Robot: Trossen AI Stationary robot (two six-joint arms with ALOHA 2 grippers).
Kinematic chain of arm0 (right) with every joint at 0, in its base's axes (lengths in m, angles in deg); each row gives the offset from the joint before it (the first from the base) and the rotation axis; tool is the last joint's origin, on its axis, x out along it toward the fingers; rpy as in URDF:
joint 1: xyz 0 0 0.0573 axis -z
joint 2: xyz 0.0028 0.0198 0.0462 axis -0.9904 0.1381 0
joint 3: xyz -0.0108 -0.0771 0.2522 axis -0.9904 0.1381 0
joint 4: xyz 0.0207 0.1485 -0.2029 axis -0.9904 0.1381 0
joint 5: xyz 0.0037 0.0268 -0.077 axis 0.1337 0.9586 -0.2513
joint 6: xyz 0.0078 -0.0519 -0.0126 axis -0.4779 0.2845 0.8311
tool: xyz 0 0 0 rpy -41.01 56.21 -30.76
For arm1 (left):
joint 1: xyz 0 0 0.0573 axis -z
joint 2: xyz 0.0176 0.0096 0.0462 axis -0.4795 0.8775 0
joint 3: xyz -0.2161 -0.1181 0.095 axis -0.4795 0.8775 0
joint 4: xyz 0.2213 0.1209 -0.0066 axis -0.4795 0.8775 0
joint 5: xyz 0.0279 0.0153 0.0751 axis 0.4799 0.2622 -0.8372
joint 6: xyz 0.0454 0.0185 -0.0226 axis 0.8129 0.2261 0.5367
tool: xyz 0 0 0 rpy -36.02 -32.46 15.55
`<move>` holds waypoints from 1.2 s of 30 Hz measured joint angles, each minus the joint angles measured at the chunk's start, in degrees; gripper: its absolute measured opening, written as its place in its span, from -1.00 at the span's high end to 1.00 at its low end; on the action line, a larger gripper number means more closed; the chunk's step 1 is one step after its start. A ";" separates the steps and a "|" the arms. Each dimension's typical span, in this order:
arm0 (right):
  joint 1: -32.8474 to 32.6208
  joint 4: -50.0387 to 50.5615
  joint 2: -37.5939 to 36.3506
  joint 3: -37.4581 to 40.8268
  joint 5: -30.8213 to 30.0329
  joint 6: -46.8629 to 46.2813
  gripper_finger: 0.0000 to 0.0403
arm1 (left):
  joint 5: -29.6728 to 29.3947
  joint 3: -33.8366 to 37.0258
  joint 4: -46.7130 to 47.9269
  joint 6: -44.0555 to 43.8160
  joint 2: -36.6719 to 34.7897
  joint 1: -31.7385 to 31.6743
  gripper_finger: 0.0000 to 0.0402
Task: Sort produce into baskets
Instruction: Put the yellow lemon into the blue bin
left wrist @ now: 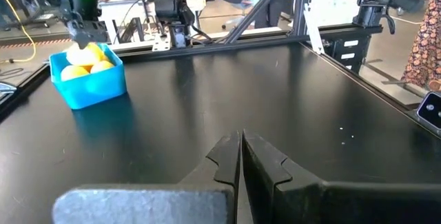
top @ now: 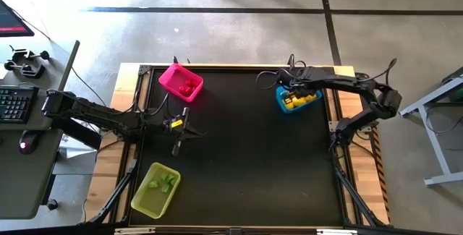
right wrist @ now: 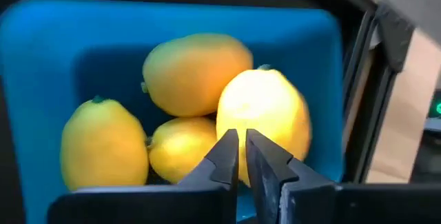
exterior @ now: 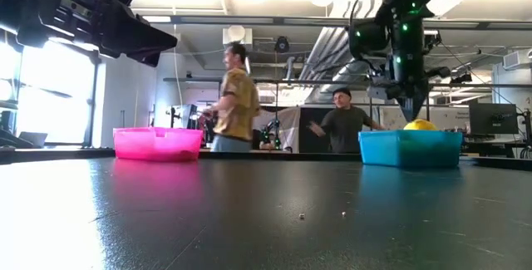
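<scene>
Right gripper point(right wrist: 241, 156) hangs jaws-shut, empty, over the lemons point(right wrist: 262, 124) in the blue bin point(top: 296, 99), so dipping could knock one out; left gripper point(left wrist: 241, 156) shut, empty.

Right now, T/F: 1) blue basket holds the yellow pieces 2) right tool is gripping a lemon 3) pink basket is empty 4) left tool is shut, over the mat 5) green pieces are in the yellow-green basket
1) True: the blue basket holds four yellow lemons.
2) False: the right tool is shut on nothing, hanging just above the lemons.
3) False: the pink basket has red pieces in it.
4) True: the left tool is shut and empty over the bare black mat.
5) True: the green pieces lie in the yellow-green basket.
</scene>
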 joint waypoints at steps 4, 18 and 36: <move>0.62 -3.04 0.03 4.40 0.81 -0.90 0.88 | 0.00 0.00 0.06 0.00 0.00 0.00 0.98; -1.51 1.20 -0.22 1.27 -5.77 -3.16 0.99 | 0.01 0.00 0.05 0.46 0.00 0.02 0.98; 1.12 0.88 -0.39 6.90 -8.08 -8.49 1.00 | 0.01 -0.02 0.88 0.44 0.01 0.01 0.98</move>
